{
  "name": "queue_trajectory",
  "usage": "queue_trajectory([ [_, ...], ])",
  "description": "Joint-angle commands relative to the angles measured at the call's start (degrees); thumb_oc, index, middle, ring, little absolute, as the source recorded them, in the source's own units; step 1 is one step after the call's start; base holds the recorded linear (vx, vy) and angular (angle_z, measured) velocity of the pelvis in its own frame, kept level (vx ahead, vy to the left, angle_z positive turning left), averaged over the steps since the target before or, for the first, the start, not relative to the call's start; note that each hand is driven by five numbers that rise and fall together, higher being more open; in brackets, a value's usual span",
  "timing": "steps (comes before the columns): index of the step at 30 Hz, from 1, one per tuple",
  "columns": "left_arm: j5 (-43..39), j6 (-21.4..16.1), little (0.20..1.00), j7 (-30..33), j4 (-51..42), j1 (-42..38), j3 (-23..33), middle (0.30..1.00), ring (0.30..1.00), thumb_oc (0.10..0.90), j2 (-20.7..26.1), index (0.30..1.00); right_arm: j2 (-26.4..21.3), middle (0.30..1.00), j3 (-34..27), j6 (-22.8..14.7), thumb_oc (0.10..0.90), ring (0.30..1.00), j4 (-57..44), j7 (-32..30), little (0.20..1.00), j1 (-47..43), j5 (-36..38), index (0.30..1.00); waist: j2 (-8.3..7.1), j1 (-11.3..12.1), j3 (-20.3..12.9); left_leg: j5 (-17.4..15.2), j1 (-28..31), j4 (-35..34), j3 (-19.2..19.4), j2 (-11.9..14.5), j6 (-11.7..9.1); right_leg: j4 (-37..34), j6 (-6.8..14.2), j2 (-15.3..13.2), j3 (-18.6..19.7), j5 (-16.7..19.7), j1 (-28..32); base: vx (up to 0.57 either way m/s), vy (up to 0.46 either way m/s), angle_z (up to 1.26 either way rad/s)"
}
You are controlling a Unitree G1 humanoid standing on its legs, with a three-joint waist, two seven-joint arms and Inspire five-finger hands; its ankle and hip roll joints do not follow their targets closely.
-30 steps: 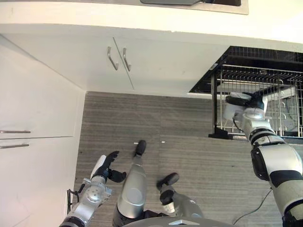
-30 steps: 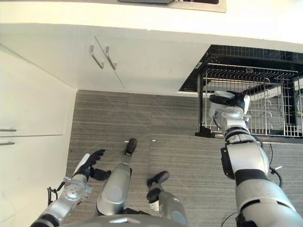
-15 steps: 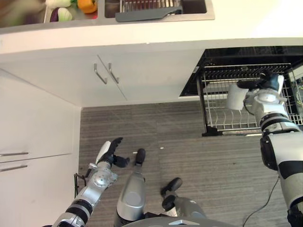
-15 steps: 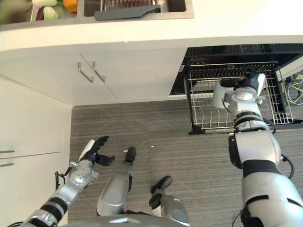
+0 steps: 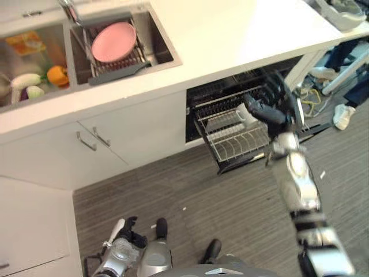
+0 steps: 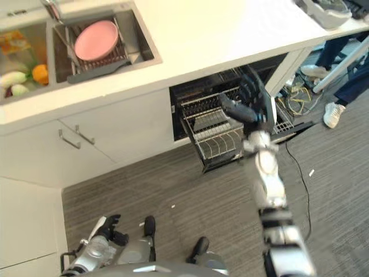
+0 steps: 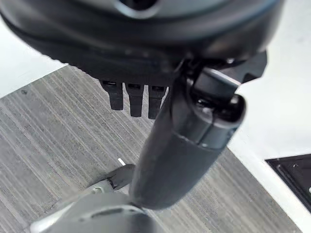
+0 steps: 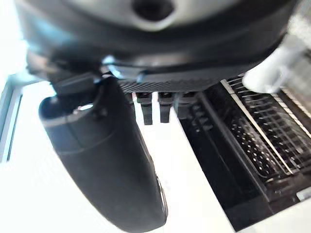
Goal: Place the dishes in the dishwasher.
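White countertop [image 5: 242, 34] runs across the kitchen, with a pink plate [image 5: 114, 41] lying on a rack in the sink [image 5: 164, 55]. Below it, the dishwasher rack [image 5: 230, 141] is pulled out over grey flooring, holding a white cup [image 5: 245, 115]. Robot's right hand [image 5: 274, 109] hovers above it, fingers spread, holding nothing. Its left hand [image 5: 124, 234] hangs low, fingers relaxed.

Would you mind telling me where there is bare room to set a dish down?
The white counter right of the sink is bare. The sink's drying rack holds a pink plate. The dishwasher rack's front rows look free; the right hand hovers above.
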Motion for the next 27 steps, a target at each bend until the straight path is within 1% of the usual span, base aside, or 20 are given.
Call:
queue_trajectory([
  [1,-4.28,-0.05,0.900,1.00,5.05,0.69,1.86,0.900,0.900,0.800,0.58,0.900,0.62,0.900,-1.01,-11.05,0.800,0.900,-6.25,8.00,0.900,-6.74,8.23,0.900,-1.19,2.23,-3.35,-4.46,-0.48,0.60,1.45,-0.50,-0.60,0.84,4.70,-5.73,0.77,-0.67,-0.94,0.04,0.023,0.01],
  [3,-5.49,0.13,0.900,1.00,6.64,0.85,2.95,0.900,0.900,0.800,0.26,0.900,0.95,0.900,0.42,-10.95,0.800,0.900,-7.46,9.18,0.900,-7.08,9.13,0.900,-1.27,2.54,-3.69,-4.69,-0.16,0.53,1.39,-0.89,-0.41,0.81,4.88,-6.07,1.00,-0.47,-0.79,0.05,0.053,0.04],
  [5,-5.44,-0.33,0.900,1.07,7.99,1.27,3.10,0.900,0.900,0.800,0.37,0.900,-0.51,0.900,4.50,-10.39,0.800,0.900,-8.90,10.81,0.900,-11.33,7.88,0.900,-1.32,4.01,-4.53,-5.71,0.88,0.48,0.40,-2.38,0.27,1.02,5.47,-7.21,2.54,0.54,-0.56,0.09,0.153,0.01],
  [6,-4.05,-0.89,0.900,1.01,7.27,1.35,2.40,0.900,0.900,0.800,0.65,0.900,-2.26,0.900,5.22,-9.92,0.800,0.900,-11.03,11.19,0.900,-13.35,6.37,0.900,-1.45,4.85,-4.99,-6.27,1.28,0.50,0.03,-3.12,0.69,1.21,5.95,-7.94,2.74,1.00,-0.01,0.06,0.114,-0.03],
  [9,-3.66,-1.18,0.900,0.96,7.04,1.41,2.06,0.900,0.900,0.800,0.71,0.900,-2.45,0.900,5.32,-9.91,0.800,0.900,-12.01,11.45,0.900,-14.10,6.07,0.900,-1.48,5.32,-5.16,-6.53,1.49,0.50,-0.32,-3.61,0.97,1.36,6.19,-8.40,2.52,1.18,0.37,0.04,0.087,-0.07],
  [10,-2.80,-1.65,0.900,0.82,6.64,1.06,1.23,0.900,0.900,0.800,0.75,0.900,-3.31,0.900,5.12,-10.31,0.800,0.900,-13.91,11.70,0.900,-14.50,3.86,0.900,-1.51,6.29,-5.26,-6.79,1.82,0.52,-1.53,-4.90,1.60,3.69,6.71,-10.03,1.20,0.92,1.11,0.08,0.200,0.11],
  [12,-1.76,-1.63,0.900,0.35,6.45,0.59,0.51,0.900,0.900,0.800,1.02,0.900,-4.81,0.900,3.76,-10.14,0.800,0.900,-14.80,10.71,0.900,-13.61,0.70,0.900,-1.22,6.65,-5.15,-7.16,2.17,0.34,-3.46,-6.27,2.64,10.73,6.32,-11.83,0.19,-0.64,0.43,0.10,0.224,0.35],
  [13,-0.30,-1.63,0.900,-0.13,6.51,0.11,-0.36,0.900,0.900,0.800,1.27,0.900,-6.39,0.900,2.60,-10.15,0.800,0.900,-15.11,9.96,0.900,-12.59,-2.21,0.900,-0.77,6.03,-5.03,-7.40,2.74,0.25,-5.00,-6.89,3.43,15.94,5.60,-12.57,1.39,-0.77,-0.29,0.14,0.212,0.76],
  [14,0.22,-1.84,0.900,-0.52,5.92,-0.29,-1.08,0.900,0.900,0.800,1.60,0.900,-7.37,0.900,1.32,-9.64,0.800,0.900,-16.04,9.56,0.900,-11.34,-3.97,0.900,-0.47,4.69,-4.64,-7.62,3.36,0.25,-6.80,-7.41,4.00,20.44,4.71,-12.79,3.93,-0.83,-2.05,0.22,0.233,1.53],
  [15,1.14,-2.02,0.900,-1.28,5.29,-0.96,-2.78,0.900,0.900,0.800,1.81,0.900,-8.32,0.900,-0.36,-8.86,0.800,0.900,-15.84,8.96,0.900,-9.56,-6.20,0.900,0.25,0.80,-3.80,-8.23,4.87,0.25,-10.70,-8.12,4.66,26.80,2.88,-8.41,12.81,-2.20,-7.46,0.15,0.142,1.96],
  [17,1.14,-2.02,0.900,-1.29,5.30,-1.01,-2.76,0.900,0.900,0.800,1.75,0.900,-8.37,0.900,-0.35,-8.84,0.800,0.900,-15.87,8.94,0.900,-9.59,-6.22,0.900,0.38,0.83,-3.97,-8.05,4.54,0.25,-10.67,-7.98,4.64,26.83,2.75,-8.28,12.84,-2.00,-7.85,0.08,0.059,1.57],
  [18,1.28,-1.88,0.900,-1.75,5.58,-1.55,-3.26,0.900,0.900,0.800,1.66,0.900,-9.16,0.900,-1.56,-8.53,0.800,0.900,-15.63,8.33,0.900,-8.75,-7.32,0.900,0.86,-1.44,-3.70,-8.23,5.31,0.25,-12.55,-7.81,4.37,27.63,1.65,-3.09,18.76,-4.87,-11.16,0.22,0.033,1.21],
  [19,1.09,-1.46,0.900,-2.16,5.83,-2.20,-3.55,0.900,0.900,0.800,1.25,0.900,-9.66,0.900,-3.83,-8.58,0.800,0.900,-16.30,6.41,0.900,-7.58,-9.51,0.900,1.33,-3.86,-1.93,-7.94,6.75,0.25,-16.38,-8.15,3.62,25.67,1.18,0.70,23.17,-4.71,-17.01,0.23,0.031,1.37],
  [20,1.09,-1.47,0.900,-2.16,5.88,-2.27,-3.55,0.900,0.900,0.800,1.21,0.900,-9.66,0.900,-3.82,-8.53,0.800,0.900,-16.39,6.29,0.900,-7.57,-9.63,0.900,1.50,-4.09,-1.95,-7.97,6.71,0.25,-16.65,-7.99,3.56,25.29,1.14,0.82,22.85,-4.57,-16.77,0.20,-0.046,0.88],
  [21,1.06,-1.28,0.900,-2.13,6.65,-2.59,-3.48,0.900,0.900,0.800,1.17,0.900,-9.94,0.900,-4.62,-8.51,0.800,0.900,-16.29,5.47,0.900,-7.32,-10.52,0.900,1.06,-4.75,-1.61,-8.41,6.97,0.25,-17.51,-8.26,3.33,21.24,1.38,1.18,22.56,-3.26,-17.68,0.10,-0.082,0.84],
  [22,1.28,-1.23,0.900,-2.16,6.96,-2.63,-3.67,0.900,0.900,0.800,1.18,0.900,-9.82,0.900,-4.85,-8.53,0.800,0.900,-16.17,5.15,0.900,-7.11,-10.75,0.900,0.71,-5.14,-1.33,-8.47,7.29,0.25,-18.22,-8.61,3.32,19.00,1.79,1.56,22.69,-2.10,-18.53,0.16,-0.108,0.86],
  [23,1.57,-1.19,0.900,-2.30,7.54,-2.83,-3.98,0.900,0.900,0.800,1.16,0.900,-9.82,0.900,-4.78,-8.93,0.800,0.900,-16.13,5.03,0.900,-7.02,-10.95,0.900,0.34,-5.86,-1.17,-8.56,7.75,0.25,-19.23,-8.92,3.33,16.39,2.35,2.35,23.67,-0.70,-19.18,0.21,-0.088,0.69],
  [24,1.90,-1.36,0.900,-2.35,7.96,-2.99,-4.03,0.900,0.900,0.800,1.38,0.900,-9.70,0.900,-5.16,-9.22,0.800,0.900,-16.54,5.49,0.900,-6.83,-10.50,0.900,0.20,-6.91,-1.01,-9.07,8.42,0.25,-20.84,-9.22,3.42,12.82,2.94,3.19,26.02,0.83,-19.57,0.32,-0.115,0.60],
  [25,2.26,-1.18,0.900,-2.62,8.17,-3.11,-3.65,0.900,0.900,0.800,1.38,0.900,-9.93,0.900,-6.68,-9.39,0.800,0.900,-16.94,3.95,0.900,-6.89,-12.09,0.900,-0.13,-7.44,-1.05,-9.93,9.67,0.25,-22.35,-9.71,3.44,10.21,3.72,2.92,27.03,3.27,-20.55,0.26,-0.087,0.80],
  [27,2.15,-1.21,0.900,-2.28,8.86,-3.02,-3.33,0.900,0.900,0.800,1.35,0.900,-9.37,0.900,-6.96,-10.16,0.800,0.900,-16.93,2.77,0.900,-6.83,-12.42,0.900,-0.33,-7.72,-0.88,-10.66,10.56,0.25,-22.70,-9.84,3.52,8.75,4.01,2.75,26.04,4.52,-20.46,0.20,-0.096,0.73],
])
